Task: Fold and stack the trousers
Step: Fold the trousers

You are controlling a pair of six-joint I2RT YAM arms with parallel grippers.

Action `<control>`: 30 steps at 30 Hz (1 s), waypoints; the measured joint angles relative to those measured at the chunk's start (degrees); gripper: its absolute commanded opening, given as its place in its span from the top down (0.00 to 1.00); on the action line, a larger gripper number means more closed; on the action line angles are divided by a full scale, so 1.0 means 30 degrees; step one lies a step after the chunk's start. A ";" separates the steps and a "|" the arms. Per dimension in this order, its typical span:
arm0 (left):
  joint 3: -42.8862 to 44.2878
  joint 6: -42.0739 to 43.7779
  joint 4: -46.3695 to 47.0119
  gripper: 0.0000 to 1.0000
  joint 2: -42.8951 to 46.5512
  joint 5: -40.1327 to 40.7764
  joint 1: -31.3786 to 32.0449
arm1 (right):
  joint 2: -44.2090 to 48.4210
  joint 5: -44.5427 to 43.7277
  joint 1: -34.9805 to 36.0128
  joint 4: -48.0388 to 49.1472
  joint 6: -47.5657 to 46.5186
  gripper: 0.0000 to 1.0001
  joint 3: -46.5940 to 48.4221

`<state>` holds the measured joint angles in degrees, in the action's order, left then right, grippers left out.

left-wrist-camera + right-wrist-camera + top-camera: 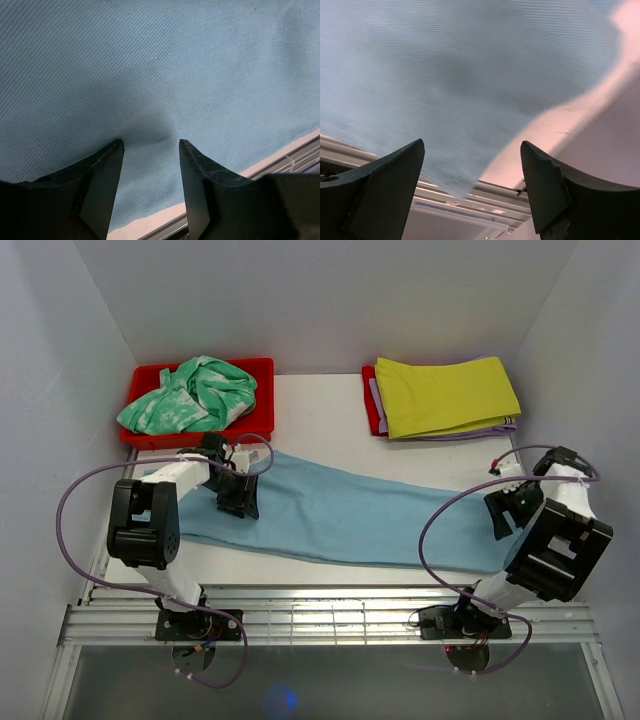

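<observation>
The light sky-blue trousers (350, 510) lie spread flat across the table, running from the left side to the right front corner. My left gripper (238, 495) is over their left part. In the left wrist view the left gripper (150, 142) is open, its tips right at the trousers (160, 75), with a faint pucker in the cloth between them. My right gripper (505, 512) hangs over the right end. In the right wrist view the right gripper (472, 144) is wide open and holds nothing; below it a corner of the trousers (460, 185) reaches over the table's front edge.
A red bin (262, 368) at the back left holds a mint-green-and-white garment (190, 395). At the back right a yellow-green cloth (445, 395) tops a small folded stack. A metal rail (330, 615) runs along the front edge. White walls close in both sides.
</observation>
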<state>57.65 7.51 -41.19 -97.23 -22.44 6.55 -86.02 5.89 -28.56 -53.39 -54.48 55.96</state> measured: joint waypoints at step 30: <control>-0.0189 0.0313 -0.0160 0.27 0.1100 -0.0641 -0.0648 | -0.4313 0.2871 -0.3315 0.0095 0.2477 0.92 0.1399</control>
<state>57.08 8.45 -41.67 -93.93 -24.36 4.60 -98.96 14.50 -38.50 -53.10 -47.05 60.16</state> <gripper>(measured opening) 0.706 0.158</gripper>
